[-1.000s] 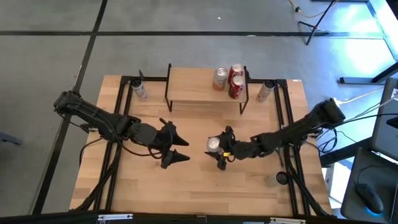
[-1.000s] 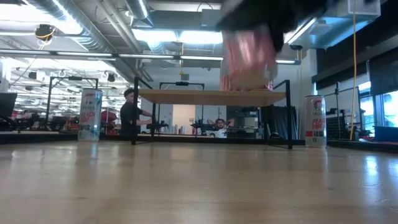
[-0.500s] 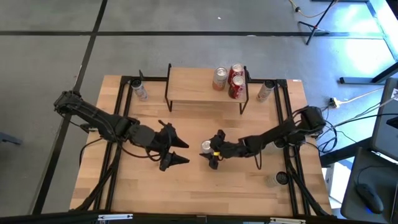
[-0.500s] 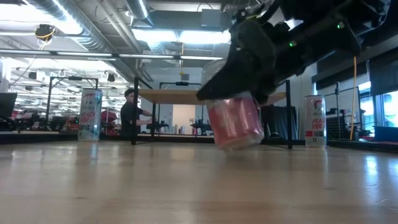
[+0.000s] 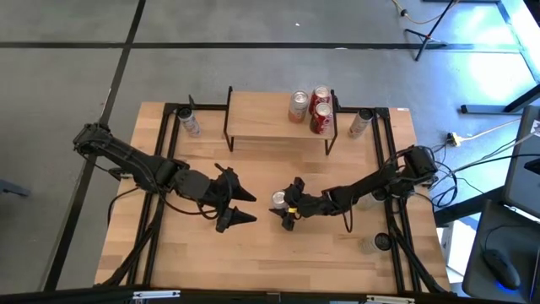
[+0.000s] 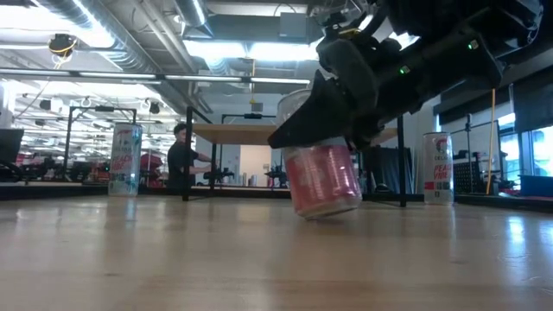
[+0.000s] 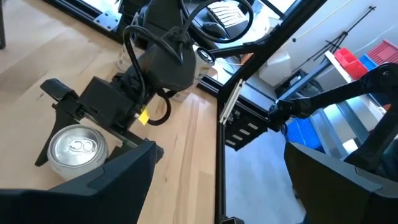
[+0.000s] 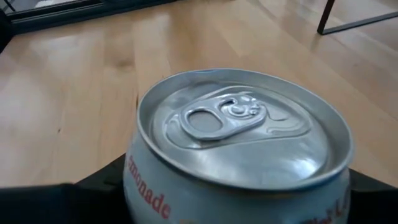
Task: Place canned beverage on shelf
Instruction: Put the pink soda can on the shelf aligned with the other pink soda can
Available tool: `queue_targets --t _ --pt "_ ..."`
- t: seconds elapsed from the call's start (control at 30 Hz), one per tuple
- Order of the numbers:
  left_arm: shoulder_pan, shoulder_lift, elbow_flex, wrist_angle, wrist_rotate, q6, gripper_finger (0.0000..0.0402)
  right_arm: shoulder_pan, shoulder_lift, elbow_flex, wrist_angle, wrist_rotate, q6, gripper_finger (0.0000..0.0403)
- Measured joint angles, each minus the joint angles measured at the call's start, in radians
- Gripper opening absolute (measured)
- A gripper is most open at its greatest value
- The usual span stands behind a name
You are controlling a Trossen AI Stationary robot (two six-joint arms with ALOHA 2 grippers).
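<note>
A pink canned beverage [image 6: 321,177] with a silver top [image 8: 239,121] sits in my shut right gripper [image 5: 281,205] near the middle of the table, low over the wood. My left gripper [image 5: 247,205] is open and empty just left of the can, its fingers pointing at it; the can also shows in the left wrist view [image 7: 77,149]. The shelf [image 5: 270,120], a light wooden top on thin black legs, stands at the far side and carries three cans [image 5: 310,108] on its right part. My right gripper pinches the can's upper wall, just under the rim [image 6: 304,145], between its two fingers [image 8: 93,190], one on each side. The fingers come from the table's right, slanting down. The can is tilted, its bottom edge [image 6: 328,212] at the tabletop; whether it touches I cannot tell.
One can [image 5: 191,124] stands on the table left of the shelf and one [image 5: 361,122] right of it. A small round thing [image 5: 380,242] lies near the table's right front. Bare wood lies in front of both grippers. People show in the room behind.
My right gripper has gone down and toward the table's left edge with the can. The can, first held high at the shelf top's level, now hangs tilted with its bottom at the tabletop.
</note>
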Motion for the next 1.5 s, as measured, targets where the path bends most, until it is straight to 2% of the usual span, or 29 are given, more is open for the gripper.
queue_targets --t 0.23,0.37,0.63,0.87,1.1,1.2,1.3,1.5 --pt "0.000 0.000 0.000 0.002 0.000 0.000 0.0348 0.000 0.003 -0.002 -0.019 -0.024 -0.009 0.0347" --pt "0.000 0.000 0.000 0.001 -0.012 0.000 0.0347 0.000 0.003 -0.003 -0.016 -0.045 -0.019 0.0366" --pt "0.000 0.001 0.000 -0.007 -0.077 0.008 0.0347 0.000 -0.101 -0.002 -0.095 -0.062 -0.059 0.0365" --pt "0.011 0.017 0.000 -0.006 -0.151 0.034 0.0347 0.000 -0.307 -0.002 -0.280 -0.068 -0.100 0.0366" --pt "0.076 0.156 0.000 -0.005 -0.159 0.028 0.0347 0.026 -0.535 -0.002 -0.575 -0.218 -0.027 0.0367" --pt "0.110 0.232 -0.001 -0.023 -0.145 0.027 0.0347 0.076 -0.548 -0.003 -0.663 -0.216 0.006 0.0367" --pt "0.140 0.291 -0.001 -0.077 -0.140 0.009 0.0347 0.119 -0.523 -0.036 -0.659 -0.193 0.053 0.0367" --pt "0.180 0.374 -0.001 -0.162 -0.262 -0.078 0.0347 0.138 -0.448 -0.102 -0.627 -0.134 0.178 0.0367"
